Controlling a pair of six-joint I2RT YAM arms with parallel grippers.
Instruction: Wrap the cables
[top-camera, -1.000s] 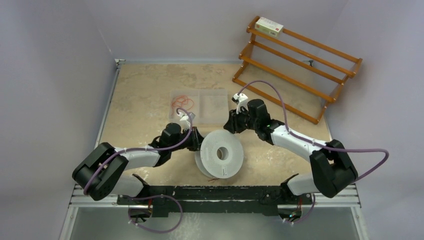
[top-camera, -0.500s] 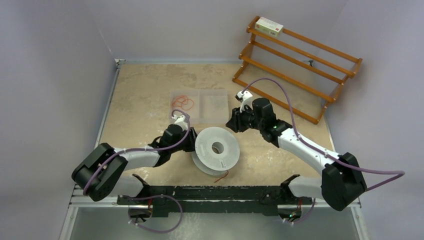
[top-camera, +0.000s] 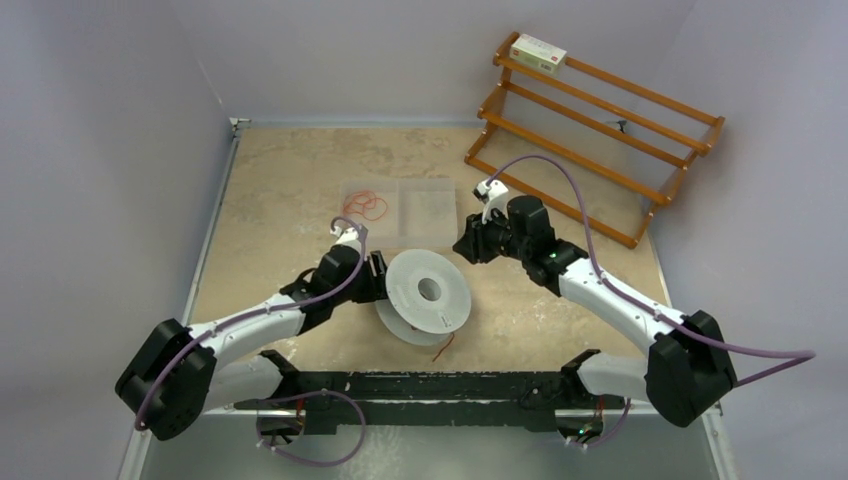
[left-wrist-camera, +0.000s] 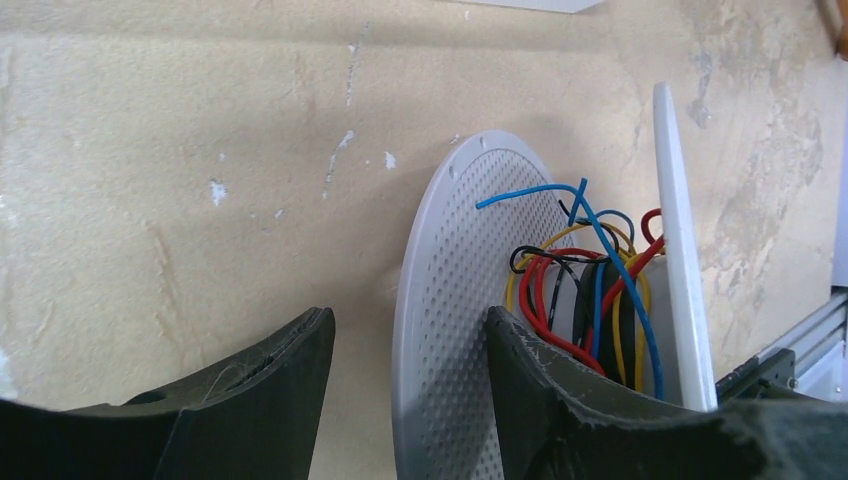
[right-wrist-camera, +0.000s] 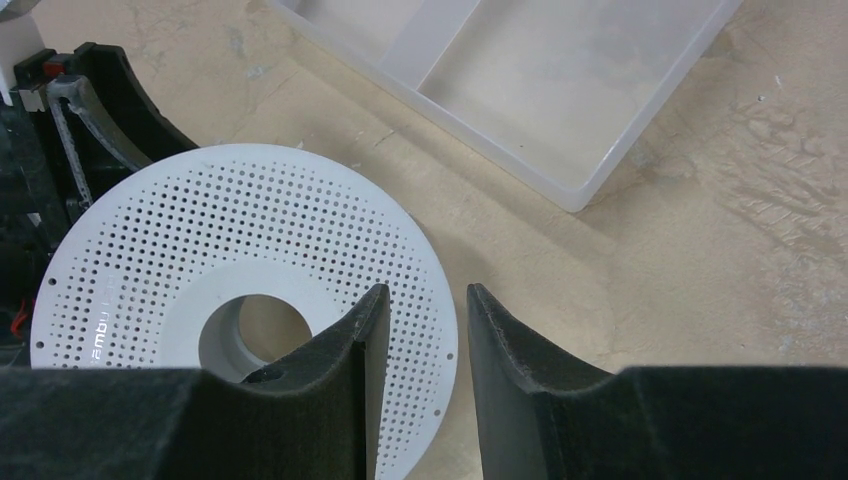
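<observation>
A white perforated spool (top-camera: 447, 307) lies tilted on the table. Thin red, blue, yellow and black cables (left-wrist-camera: 590, 300) are wound on its core, and a blue end (left-wrist-camera: 530, 190) sticks out. My left gripper (top-camera: 377, 278) is open. Its fingers straddle the spool's grey lower flange (left-wrist-camera: 450, 300), one finger between the flanges, with a gap on the outer side. My right gripper (top-camera: 463, 246) is slightly open and empty, just right of and above the spool's rim (right-wrist-camera: 250, 240). More red-orange cables (top-camera: 368, 207) lie in a clear tray. A loose red strand (top-camera: 443, 347) hangs below the spool.
The clear two-part tray (top-camera: 430, 212) sits behind the spool, also in the right wrist view (right-wrist-camera: 560, 80). A wooden rack (top-camera: 590, 130) with a small box (top-camera: 538, 52) stands at the back right. A black rail (top-camera: 430, 385) runs along the near edge.
The spool and my left gripper have moved left and a little farther from the near edge. The spool has drawn away from my right gripper, which has risen.
</observation>
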